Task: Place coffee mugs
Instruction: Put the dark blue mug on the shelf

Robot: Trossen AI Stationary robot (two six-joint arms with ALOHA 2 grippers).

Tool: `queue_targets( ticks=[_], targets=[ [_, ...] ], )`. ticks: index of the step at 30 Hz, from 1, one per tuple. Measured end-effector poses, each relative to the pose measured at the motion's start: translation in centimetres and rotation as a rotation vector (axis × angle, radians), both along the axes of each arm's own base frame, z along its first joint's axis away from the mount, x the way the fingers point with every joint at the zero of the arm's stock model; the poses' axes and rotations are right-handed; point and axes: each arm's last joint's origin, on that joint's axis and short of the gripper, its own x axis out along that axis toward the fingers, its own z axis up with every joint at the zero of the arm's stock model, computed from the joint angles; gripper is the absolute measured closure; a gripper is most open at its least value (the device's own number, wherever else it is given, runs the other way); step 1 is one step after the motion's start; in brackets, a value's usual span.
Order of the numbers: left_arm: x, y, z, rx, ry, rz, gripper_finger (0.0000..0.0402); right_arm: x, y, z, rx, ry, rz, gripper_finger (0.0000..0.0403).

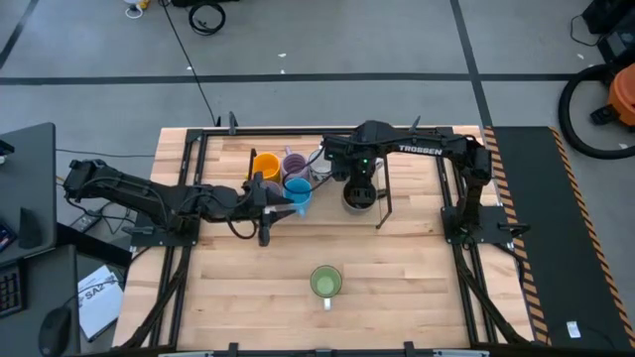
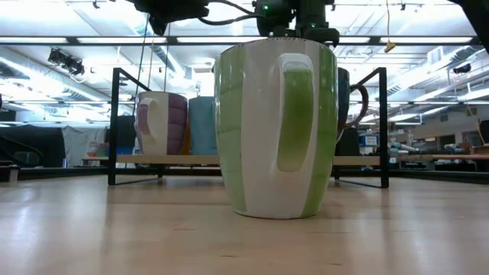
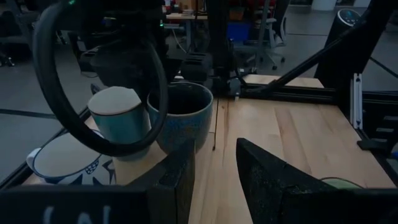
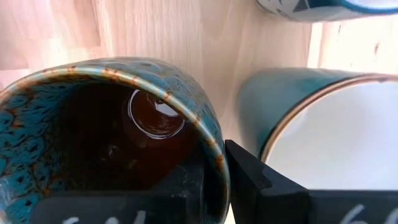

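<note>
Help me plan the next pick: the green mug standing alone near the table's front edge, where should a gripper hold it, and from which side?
The green mug stands upright, mouth open upward, handle toward the table's front edge. A pinch on the rim from straight above, on the side away from the handle, probably suits best: one finger inside, one outside. Nothing crowds it.

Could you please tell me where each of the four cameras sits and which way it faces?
High: overhead, looking down; both arms, green mug.
Low: table height, facing the green mug; arms overhead.
Left wrist: past the left gripper, toward the dark speckled mug.
Right wrist: downward; the right gripper clamps that mug's rim.
Both wrist views share this mug.
</note>
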Motion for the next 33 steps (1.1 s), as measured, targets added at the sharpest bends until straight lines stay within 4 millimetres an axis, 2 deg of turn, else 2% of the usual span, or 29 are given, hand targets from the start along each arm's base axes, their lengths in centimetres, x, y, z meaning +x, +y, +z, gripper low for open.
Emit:
queue_targets(
  ticks=[11,19,29,33],
  targets=[
    [0.0,0.0,0.0,0.0,0.0,0.0,0.0279,-0.5,0.1,-2.1,0.014,0.071,-0.015,0.0353],
    [0.0,0.0,0.0,-0.001,0.0,0.0,0.0278,-0.6,0.2,-2.9,-0.015,0.093,-0.028,0.0353],
    [0.0,0.0,0.0,-0.001,-0.001,0.0,0.0279,-0.6,0.2,-3.0,-0.011,0.092,-0.054,0.0319],
    [0.0,0.0,0.0,-0.001,-0.001,0.0,0.0279,-0.8,0.2,-2.5,-0.051,0.08,-0.056,0.0305]
  ],
)
